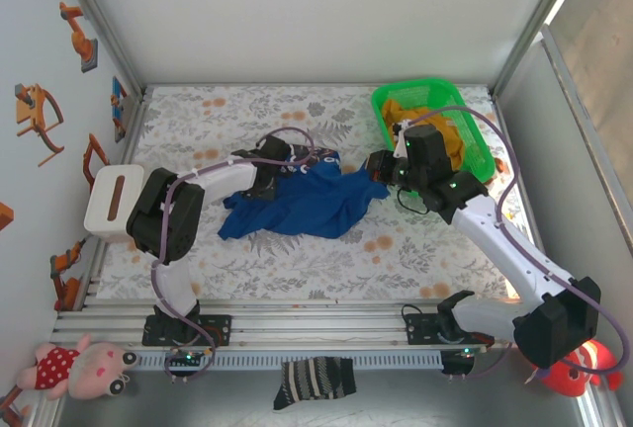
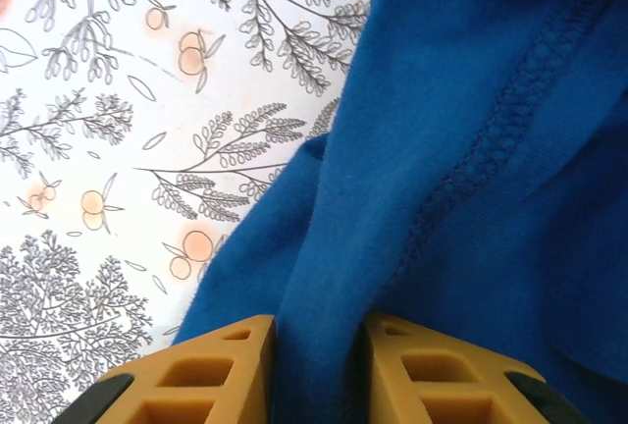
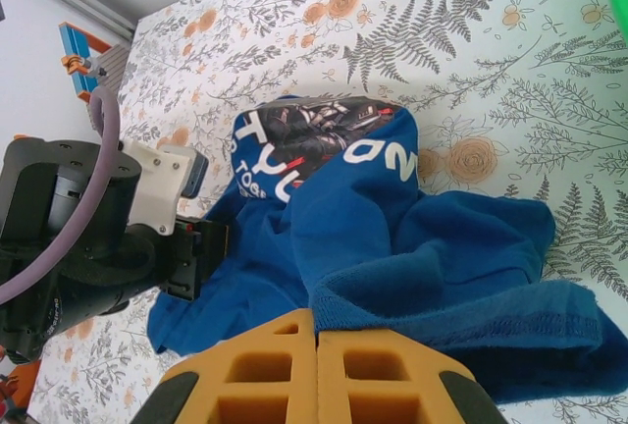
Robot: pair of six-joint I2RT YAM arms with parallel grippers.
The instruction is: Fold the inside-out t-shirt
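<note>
From above, the inside-out t-shirt point(image 1: 297, 205) lies in a bunched heap in the middle of the table point(image 1: 198, 121), not folded yet. I think this step is grabbing it, and next it needs pulling flat.

Left wrist view: the left end effector point(image 2: 319, 331) is part open around a ridge of blue cloth.

Right wrist view: the right end effector point(image 3: 316, 318) is closed tight and seems to pinch the shirt's hem.

Is a royal-blue inside-out t-shirt point(image 1: 297, 202) of soft cloth, crumpled and bunched. Lies near the middle of the floral table point(image 1: 198, 121), drawn out left to right. Shows raised seam stitching and, on an upturned fold at its far edge, a dark print with white lettering.
</note>
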